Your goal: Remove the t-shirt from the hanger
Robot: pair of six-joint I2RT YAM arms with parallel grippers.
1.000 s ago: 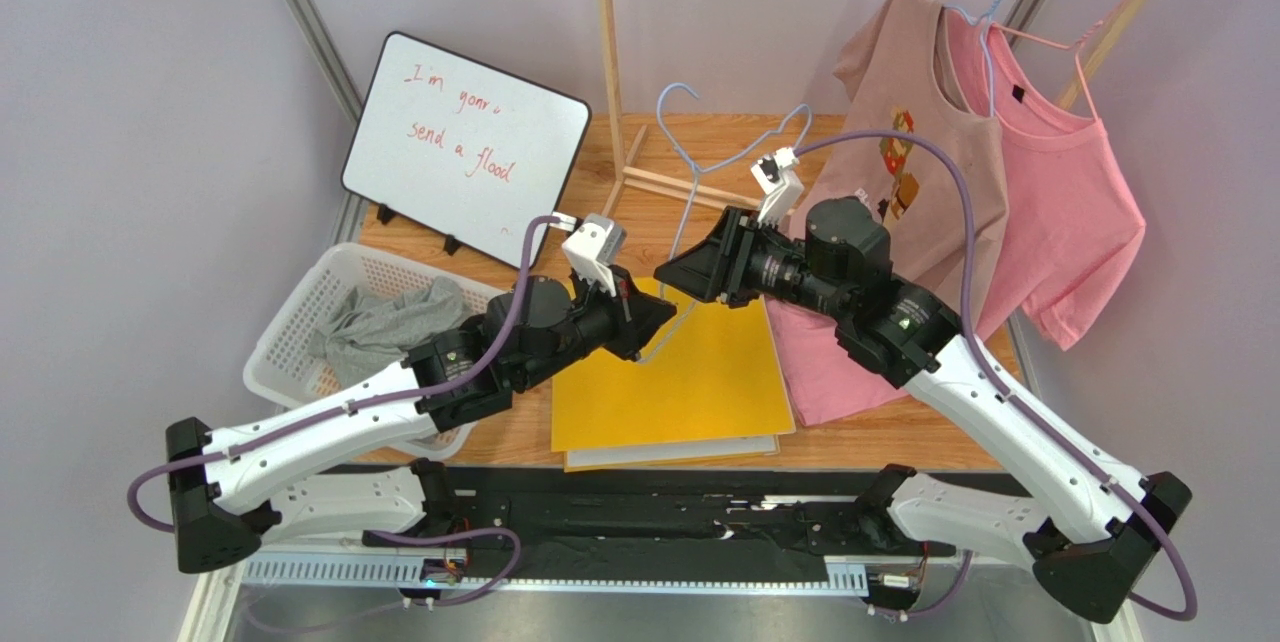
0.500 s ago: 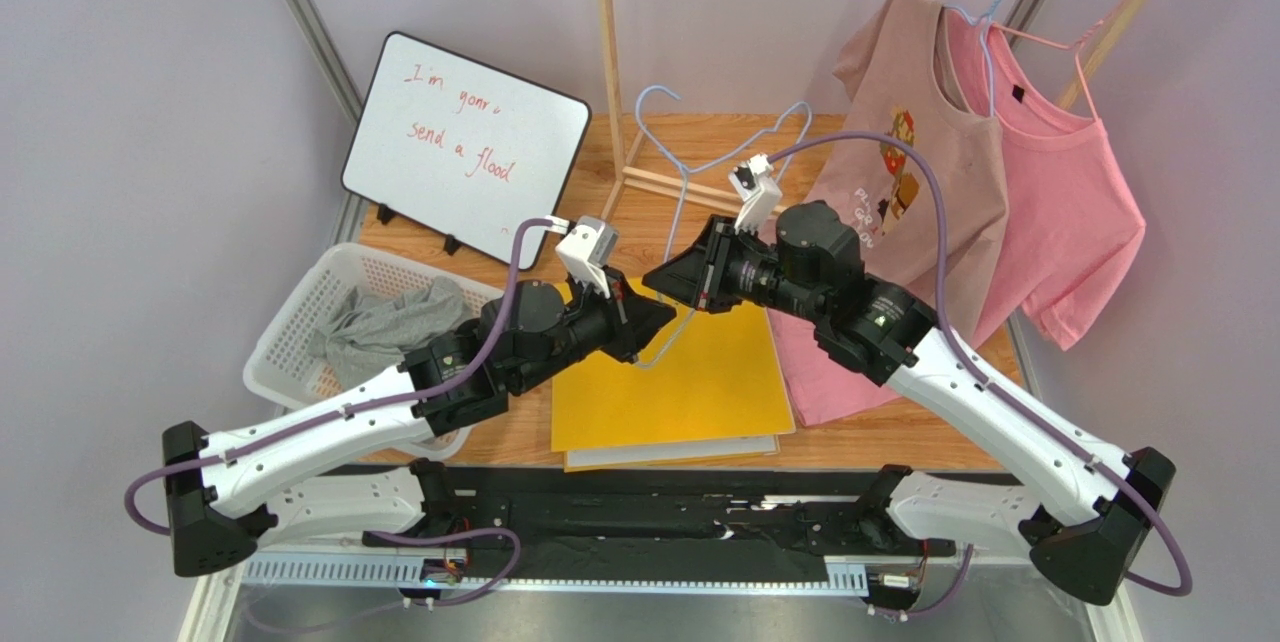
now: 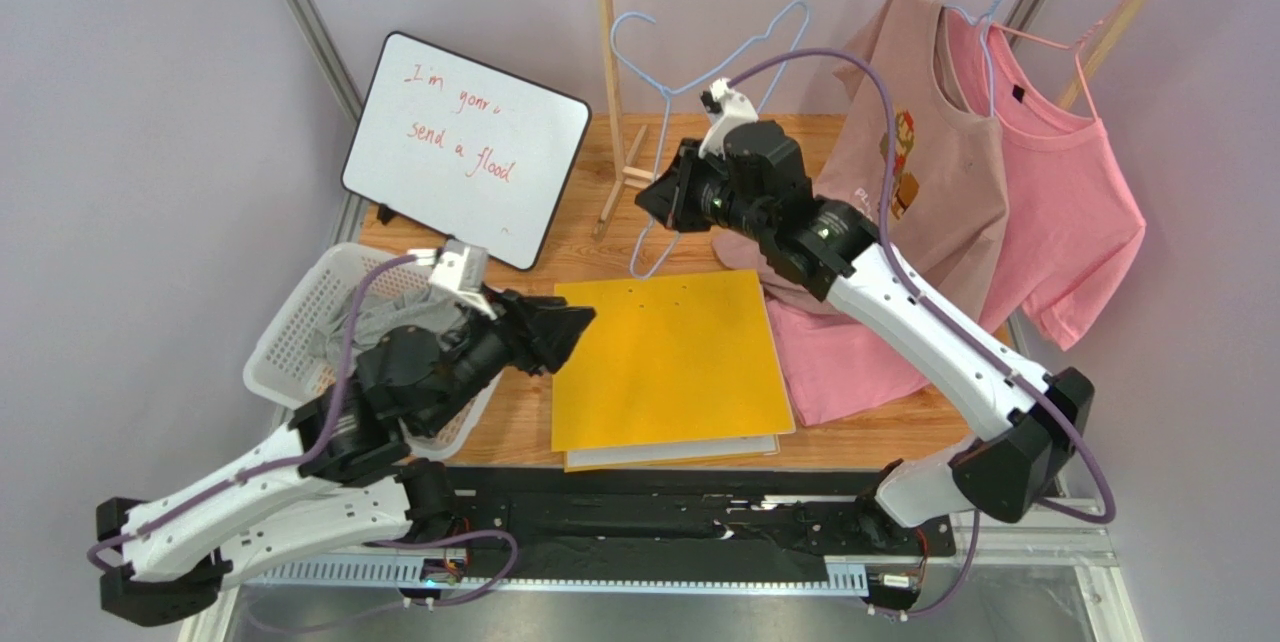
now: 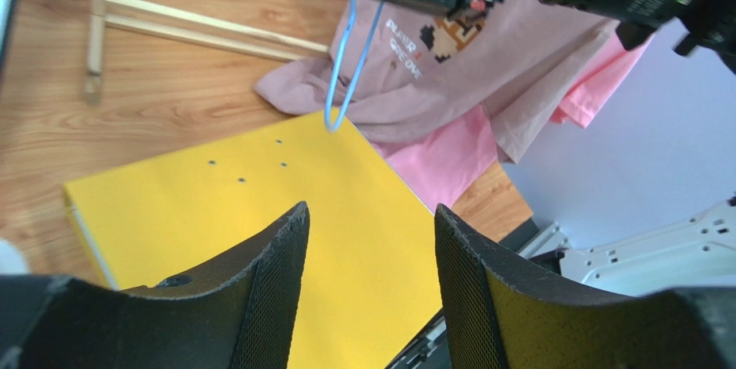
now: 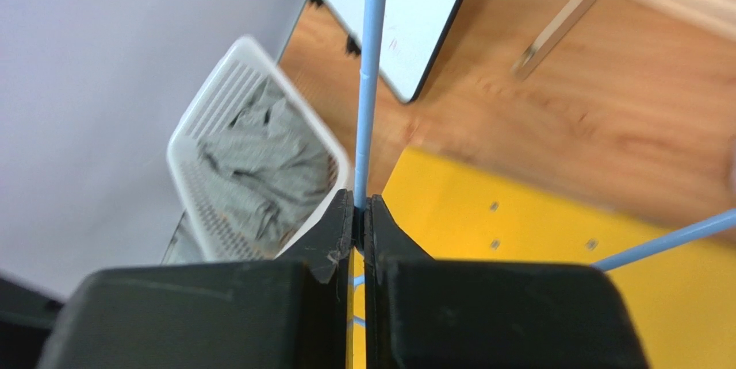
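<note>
Lately changed: a second before, both grippers met over the yellow folder (image 3: 669, 357); since then the left arm had pulled back toward the near left and the right arm had carried the blue hanger (image 3: 706, 65) up and away to the far side.
Left gripper (image 4: 370, 214): jaws had come apart from shut to roughly half open, holding nothing, with the folder showing between the pads.
Left arm pose: held well above the table and bent at the elbow from its near-left base, passing the white basket (image 3: 286, 335), fingers pointing right at the folder's left edge.
Right gripper (image 5: 361, 201): had closed fully, pinching the hanger's thin wire between its fingertips.
Right arm pose: reached high and far from its near-right base, wrist turned left, beside the wooden rack (image 3: 607, 57).
Hanger: bare wire, lifted off the table, its hook up by the rack's post and its lower loop dangling above the folder's far edge.
T-shirts: a brown t-shirt (image 3: 932, 147) and a pink t-shirt (image 3: 1074, 207) hung at the far right, with cloth from both lying on the table by the folder.
Basket: held a crumpled grey cloth (image 3: 376, 320).
Whiteboard (image 3: 466, 147): propped at the far left, unmoved.
</note>
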